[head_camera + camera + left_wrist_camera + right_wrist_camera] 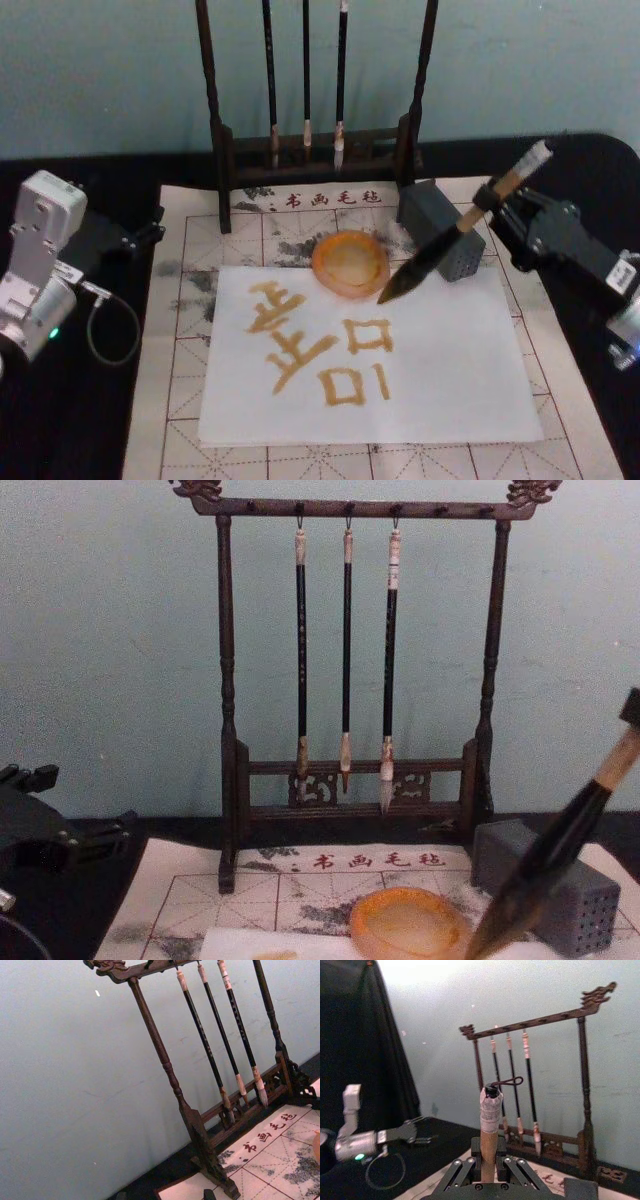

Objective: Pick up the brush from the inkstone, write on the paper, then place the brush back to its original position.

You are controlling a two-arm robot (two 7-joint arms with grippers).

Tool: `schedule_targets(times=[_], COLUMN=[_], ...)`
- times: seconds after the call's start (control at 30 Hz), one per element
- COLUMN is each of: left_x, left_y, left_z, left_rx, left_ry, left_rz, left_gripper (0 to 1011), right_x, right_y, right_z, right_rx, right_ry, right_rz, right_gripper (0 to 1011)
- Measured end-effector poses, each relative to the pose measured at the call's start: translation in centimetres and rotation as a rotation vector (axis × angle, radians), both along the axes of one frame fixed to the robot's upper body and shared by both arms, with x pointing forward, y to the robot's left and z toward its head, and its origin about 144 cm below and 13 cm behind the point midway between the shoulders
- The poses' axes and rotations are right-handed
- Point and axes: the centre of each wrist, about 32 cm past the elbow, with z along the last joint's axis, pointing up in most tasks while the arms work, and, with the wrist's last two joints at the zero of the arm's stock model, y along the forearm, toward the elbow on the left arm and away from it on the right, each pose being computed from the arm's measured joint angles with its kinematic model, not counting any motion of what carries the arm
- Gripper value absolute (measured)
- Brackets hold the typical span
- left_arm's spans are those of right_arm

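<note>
My right gripper [488, 198] is shut on the tan upper handle of the brush [432, 256], which slants down to the left. Its dark bristle tip lies just off the right rim of the round amber inkstone [349, 264], by the top edge of the white paper [430, 380]. The paper carries several orange-brown written strokes. From the chest, the brush [558, 852] slants down beside the inkstone [408, 926]. In the right wrist view the brush handle [490, 1125] with its white cap and loop stands between the right gripper's [489, 1169] fingers. My left gripper [148, 233] is parked at the table's left.
A dark wooden rack [222, 150] with three thin hanging brushes stands at the back. A grey block with small holes [448, 232] sits right of the inkstone, behind the brush. A gridded felt mat [190, 300] lies under the paper on a black cloth.
</note>
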Motion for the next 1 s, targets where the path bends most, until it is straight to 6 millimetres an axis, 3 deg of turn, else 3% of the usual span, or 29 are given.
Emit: schedule_targets(times=[0.3,1.0], left_x=[0.0,0.0], left_y=[0.0,0.0], left_z=[0.0,0.0], left_rx=[0.000,0.000], left_ry=[0.000,0.000], left_rz=[0.000,0.000], left_gripper=[1001,1001], right_x=[-1.7,-1.7], right_y=[-1.3,-1.9], right_z=[-0.5,-1.2], right_rx=[-0.032,-0.128], right_ry=[-0.029,-0.102], right_rz=[0.088,0.197], right_gripper=[179,179])
